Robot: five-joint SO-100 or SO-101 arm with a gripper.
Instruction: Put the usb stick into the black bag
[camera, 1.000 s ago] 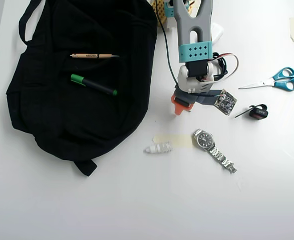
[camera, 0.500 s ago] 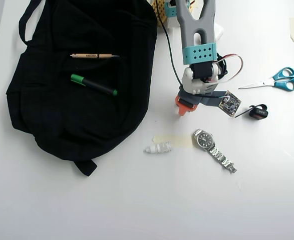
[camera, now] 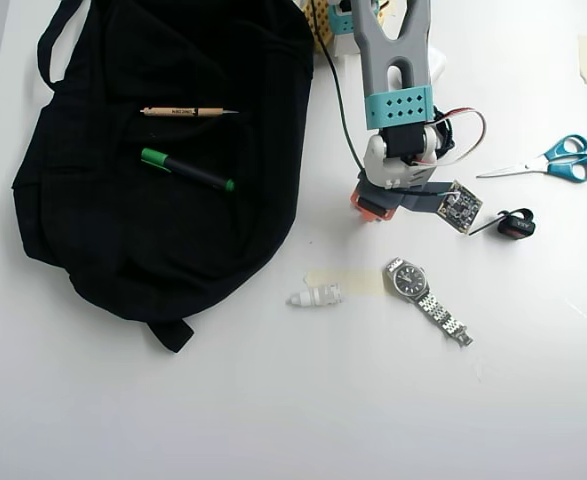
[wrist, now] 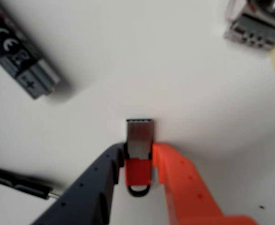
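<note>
We start with the black bag [camera: 163, 170], which sprawls over the upper left of the worktop [camera: 273, 420] in the overhead view, lying flat with a strap looped at its top corner. A green-capped marker [camera: 186, 170] and a thin pencil [camera: 188, 112] rest on its fabric, so we judge it serves as the drop zone and that things are simply laid on it or slipped into a fold; we cannot make out an opening from here.

To the right of the bag the arm [camera: 398, 90] reaches down from the top edge, its wrist pitched over the bare white surface well apart from the bag. That stance makes sense to us: the stick lies flat, so the fingers must come at it from above.

Scattered nearby are scissors [camera: 558, 160], a wristwatch [camera: 428, 298] and a small white screw-like piece [camera: 315, 296], all clear of the arm's path toward the bag, we think.

In the wrist view the gripper [wrist: 138, 171] has one dark finger and one orange finger set narrowly either side of the usb stick [wrist: 139, 154], touching or nearly touching its red body; we read this as a grasp on the stick, though we cannot tell whether it has left the worktop.

The stick itself is tiny and flat: a silver metal plug end pointing away from the fingers, a red casing behind it, and a small dark loop at the tail. Gripping the red sides looks sensible, being the thicker, less slippery part.
</note>
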